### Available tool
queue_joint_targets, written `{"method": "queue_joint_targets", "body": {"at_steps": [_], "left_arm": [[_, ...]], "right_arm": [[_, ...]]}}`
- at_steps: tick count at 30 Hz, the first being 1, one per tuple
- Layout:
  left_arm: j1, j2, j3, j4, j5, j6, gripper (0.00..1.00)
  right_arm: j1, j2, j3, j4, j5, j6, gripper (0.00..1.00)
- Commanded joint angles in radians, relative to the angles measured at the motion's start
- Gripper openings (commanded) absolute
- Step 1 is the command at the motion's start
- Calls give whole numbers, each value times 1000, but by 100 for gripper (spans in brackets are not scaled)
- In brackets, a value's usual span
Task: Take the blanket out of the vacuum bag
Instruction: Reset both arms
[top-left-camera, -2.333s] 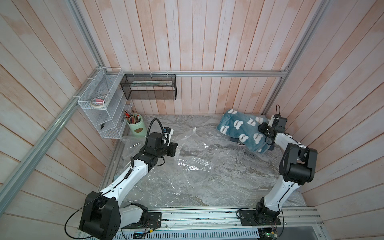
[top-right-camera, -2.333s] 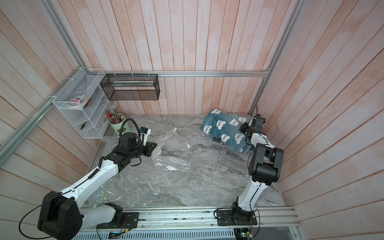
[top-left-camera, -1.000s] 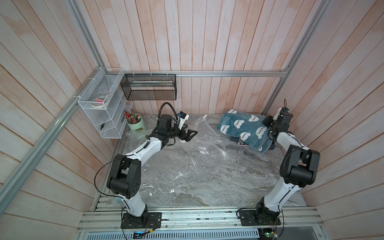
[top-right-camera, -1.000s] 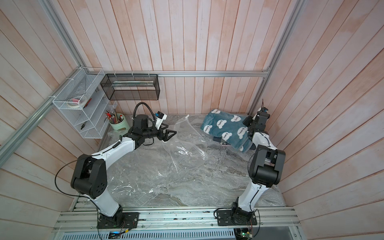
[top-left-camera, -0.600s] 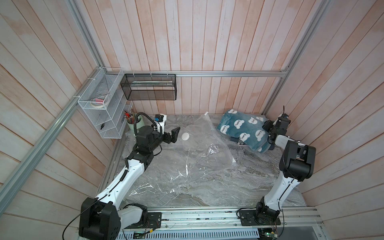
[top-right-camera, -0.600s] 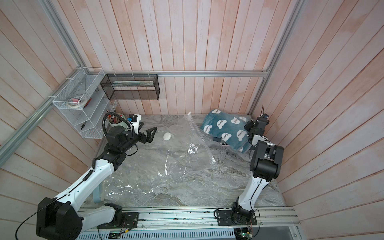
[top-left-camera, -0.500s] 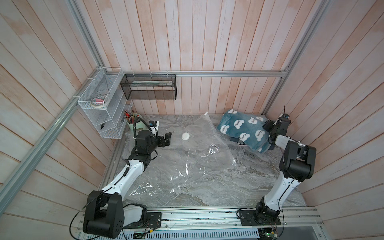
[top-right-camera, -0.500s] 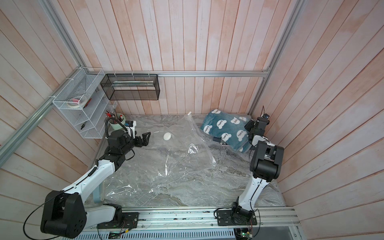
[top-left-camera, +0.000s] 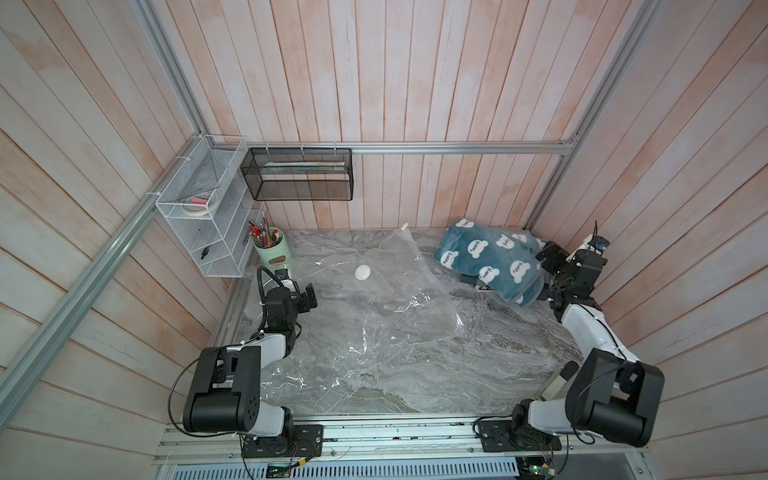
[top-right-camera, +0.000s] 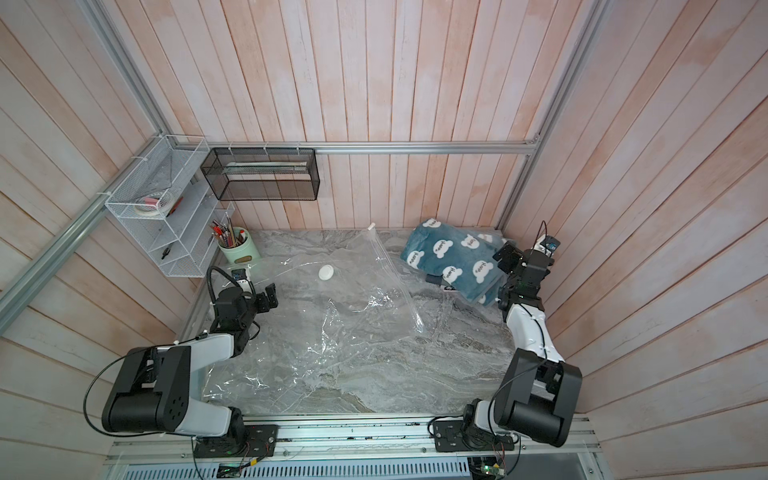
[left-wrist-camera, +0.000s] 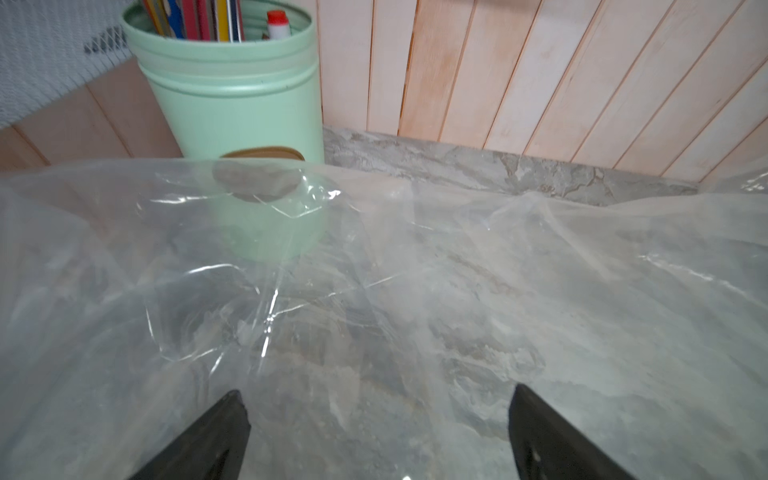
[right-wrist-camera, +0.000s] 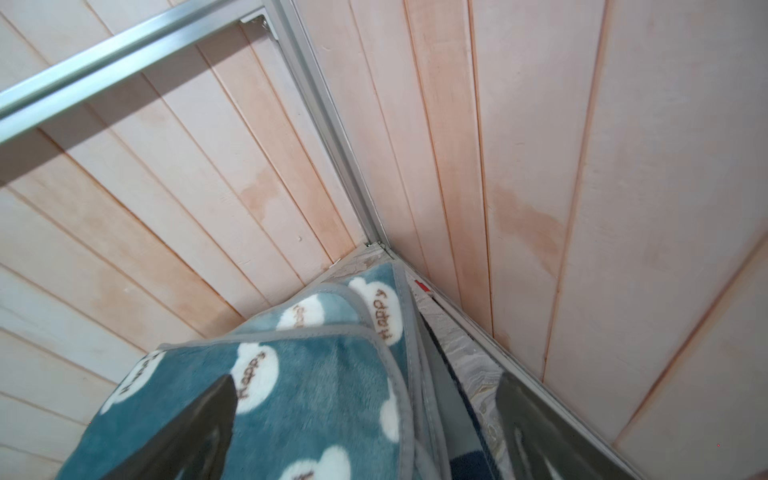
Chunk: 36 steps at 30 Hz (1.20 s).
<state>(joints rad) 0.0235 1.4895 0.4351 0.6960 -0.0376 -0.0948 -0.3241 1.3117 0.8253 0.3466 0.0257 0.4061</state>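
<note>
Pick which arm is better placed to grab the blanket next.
Right. The right claw, open, is at the edge of the blanket; the left claw, also open, is across the table over the vacuum bag.

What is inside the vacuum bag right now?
Nothing shows inside the vacuum bag: only the grey tabletop is seen through the clear plastic. The blanket lies outside it, by the far corner. Glare on the creases may hide small things.

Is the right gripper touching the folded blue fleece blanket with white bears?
Cannot tell: in the right wrist view, open right gripper overlaps the blanket; contact unclear.
</note>
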Motion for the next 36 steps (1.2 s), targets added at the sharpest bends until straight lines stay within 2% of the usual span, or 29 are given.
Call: {"method": "queue_joint_targets", "body": {"at_steps": [1,2,4,5,10,12,14,16,18,19,23,24,36], "left_arm": [[13,21,-77,273,11,49,100],[13,15,-102,303,14,47,100],[15,84,-197,558,21,51,100],[16,78,-223,611,39,55,100],[16,60,-205,539,55,63,100],[16,73,-206,557,59,65,100],[17,66,-219,573,56,63,100],[17,75,-234,616,47,62,100],[16,72,-248,636,43,59,100],[16,75,-248,640,35,58,100],[16,68,-215,568,-17,35,100],[15,69,-194,530,-38,29,100],[7,70,-188,521,-41,39,100]], "right_arm": [[3,-100,-102,13,-48,13,98],[6,-134,-136,28,-58,10,98],[29,-200,-234,99,-60,-12,98],[49,-222,-291,167,-49,-41,98],[251,-235,-605,638,122,-312,98],[308,-160,-678,780,140,-402,98],[313,-54,-734,902,121,-350,98],[324,88,-801,1147,98,-385,98],[324,272,-839,1397,126,-374,98],[326,310,-817,1455,168,-371,98],[329,246,-635,1035,153,-372,98],[324,249,-614,990,131,-375,98],[314,254,-623,1017,102,-370,98]]}}
